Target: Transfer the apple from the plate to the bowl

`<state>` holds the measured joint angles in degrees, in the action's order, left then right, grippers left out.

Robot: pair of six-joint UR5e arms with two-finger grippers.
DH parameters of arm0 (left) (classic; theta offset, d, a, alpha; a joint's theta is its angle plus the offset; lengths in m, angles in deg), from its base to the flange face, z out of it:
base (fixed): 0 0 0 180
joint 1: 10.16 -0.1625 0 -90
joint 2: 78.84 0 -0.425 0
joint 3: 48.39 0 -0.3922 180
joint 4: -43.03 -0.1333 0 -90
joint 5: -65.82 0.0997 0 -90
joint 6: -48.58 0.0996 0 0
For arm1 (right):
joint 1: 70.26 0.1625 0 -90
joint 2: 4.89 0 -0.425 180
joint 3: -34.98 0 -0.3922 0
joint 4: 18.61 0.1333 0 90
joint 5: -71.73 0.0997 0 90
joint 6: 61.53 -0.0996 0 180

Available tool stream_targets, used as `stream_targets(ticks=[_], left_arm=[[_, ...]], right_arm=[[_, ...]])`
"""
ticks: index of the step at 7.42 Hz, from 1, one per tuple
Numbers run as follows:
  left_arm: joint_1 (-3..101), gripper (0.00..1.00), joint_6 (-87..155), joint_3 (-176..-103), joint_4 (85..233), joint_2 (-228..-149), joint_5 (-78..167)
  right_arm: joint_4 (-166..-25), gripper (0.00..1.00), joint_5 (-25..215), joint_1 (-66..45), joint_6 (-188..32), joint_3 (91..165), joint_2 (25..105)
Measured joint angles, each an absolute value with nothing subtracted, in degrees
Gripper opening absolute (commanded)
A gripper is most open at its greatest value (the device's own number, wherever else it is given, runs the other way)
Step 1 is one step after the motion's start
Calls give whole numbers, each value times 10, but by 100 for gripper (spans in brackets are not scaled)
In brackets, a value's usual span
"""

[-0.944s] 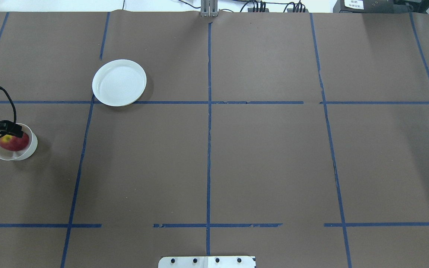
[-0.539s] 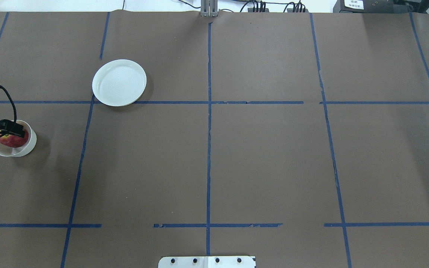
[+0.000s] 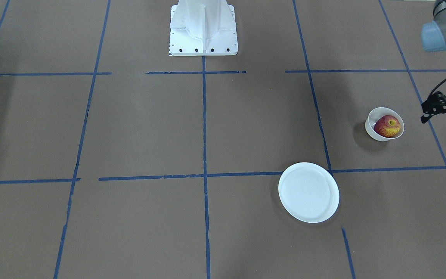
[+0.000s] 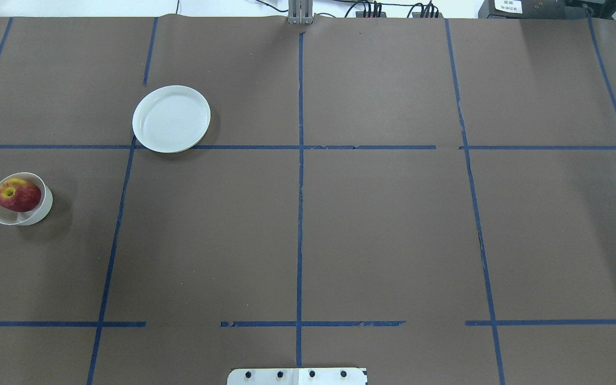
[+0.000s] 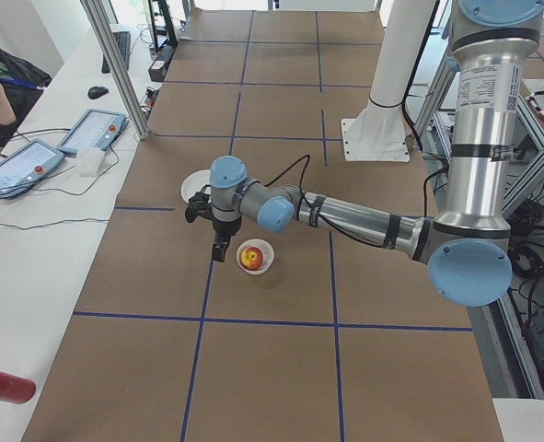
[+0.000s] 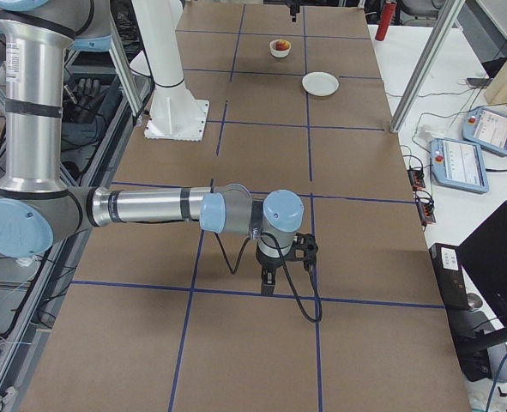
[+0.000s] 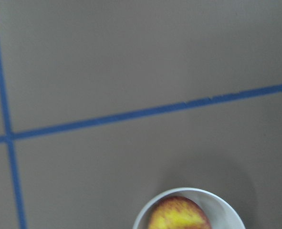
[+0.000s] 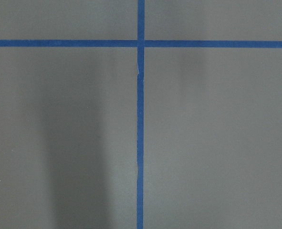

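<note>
With the apple [image 3: 387, 126] in the bowl [image 3: 369, 126], the left gripper [image 3: 443, 116] at its 3 o'clock (front view) hangs wide open, needing no grip.

left end effector [image 3: 441, 120] has withdrawn from over the bowl [image 4: 45, 208]. it now hangs clear of the rim on the robot's left side, jaws apart and empty. in the overhead view only a dark sliver remains at the frame edge. apple [image 4: 18, 196], previously part covered, now fully exposed in the bowl. bowl has shifted slightly away from the robot.
</note>
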<state>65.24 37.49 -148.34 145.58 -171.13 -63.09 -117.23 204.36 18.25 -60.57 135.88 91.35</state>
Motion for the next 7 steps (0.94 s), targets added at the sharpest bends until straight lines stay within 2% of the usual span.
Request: stream_targets(ticks=[3,7], left_arm=[[741,100,541,-1457,1408,-1702,-656],[831,100,572,-1438,1360,-1623,-691]], right_arm=[[-1172,100,2044,182,-606,1359,914],[-1172,100,2044,182,-606,1359,914]])
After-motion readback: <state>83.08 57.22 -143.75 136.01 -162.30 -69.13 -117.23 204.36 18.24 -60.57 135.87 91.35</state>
